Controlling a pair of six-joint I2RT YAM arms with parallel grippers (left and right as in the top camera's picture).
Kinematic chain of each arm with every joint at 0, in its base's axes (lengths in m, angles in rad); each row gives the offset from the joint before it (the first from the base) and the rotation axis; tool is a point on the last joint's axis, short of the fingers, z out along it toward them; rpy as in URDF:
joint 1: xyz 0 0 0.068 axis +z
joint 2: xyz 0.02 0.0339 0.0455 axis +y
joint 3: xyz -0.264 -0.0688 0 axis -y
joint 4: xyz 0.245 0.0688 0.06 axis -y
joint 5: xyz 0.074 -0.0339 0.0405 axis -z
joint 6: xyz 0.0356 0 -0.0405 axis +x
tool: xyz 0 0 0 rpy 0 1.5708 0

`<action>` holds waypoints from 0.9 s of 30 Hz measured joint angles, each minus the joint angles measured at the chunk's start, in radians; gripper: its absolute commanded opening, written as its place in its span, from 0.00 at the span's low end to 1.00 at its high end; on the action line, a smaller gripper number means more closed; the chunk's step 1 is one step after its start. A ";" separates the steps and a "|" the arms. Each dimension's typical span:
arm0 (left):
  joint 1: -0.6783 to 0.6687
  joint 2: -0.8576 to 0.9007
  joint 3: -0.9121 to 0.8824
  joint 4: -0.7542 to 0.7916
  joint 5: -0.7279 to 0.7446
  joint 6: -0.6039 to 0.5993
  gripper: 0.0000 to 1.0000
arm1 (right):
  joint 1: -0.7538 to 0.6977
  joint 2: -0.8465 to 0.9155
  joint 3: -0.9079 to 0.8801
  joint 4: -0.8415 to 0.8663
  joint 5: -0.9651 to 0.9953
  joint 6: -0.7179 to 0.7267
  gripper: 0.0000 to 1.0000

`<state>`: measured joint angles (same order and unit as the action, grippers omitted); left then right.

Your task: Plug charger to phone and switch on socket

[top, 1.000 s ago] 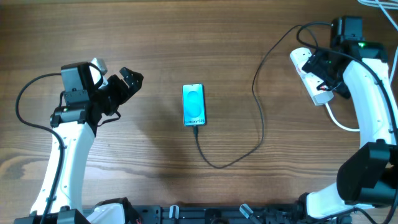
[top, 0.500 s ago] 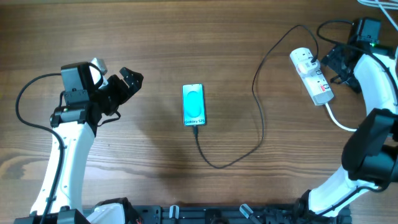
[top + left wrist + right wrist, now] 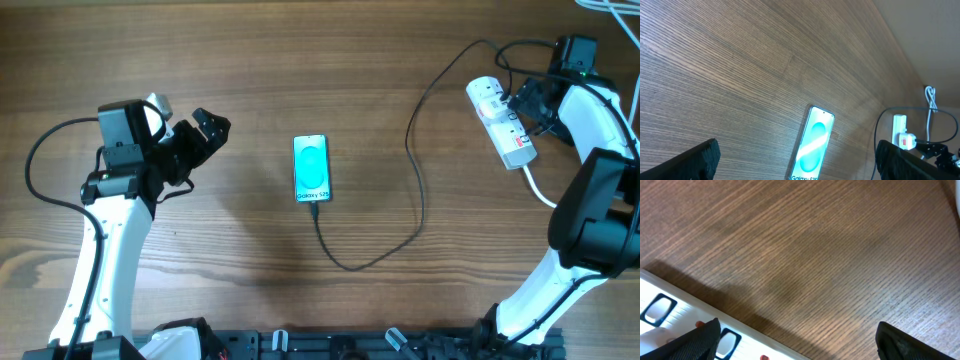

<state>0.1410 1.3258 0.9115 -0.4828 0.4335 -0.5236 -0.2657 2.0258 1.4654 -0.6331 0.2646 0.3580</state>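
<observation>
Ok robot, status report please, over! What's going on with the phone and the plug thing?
Left gripper open, empty; right gripper open beside the socket. Charger meets the phone. On or off: can't tell. Nothing blocking.

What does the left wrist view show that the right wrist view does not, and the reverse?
Only the left wrist view shows the phone, its screen lit. Only the right wrist view shows the socket close up, with small red marks on its face. Both share the socket, seen far off from the left wrist, and the wooden table.
</observation>
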 measured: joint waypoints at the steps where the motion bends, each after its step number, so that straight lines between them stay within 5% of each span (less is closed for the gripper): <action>1: 0.000 0.000 0.000 0.000 0.000 0.000 1.00 | -0.002 0.000 0.000 -0.001 -0.002 -0.014 1.00; 27: 0.000 0.000 0.000 0.000 0.000 0.000 1.00 | -0.116 0.063 0.000 0.025 -0.354 -0.259 1.00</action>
<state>0.1410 1.3258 0.9115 -0.4824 0.4335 -0.5236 -0.3813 2.0888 1.4654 -0.6083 -0.0898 0.0994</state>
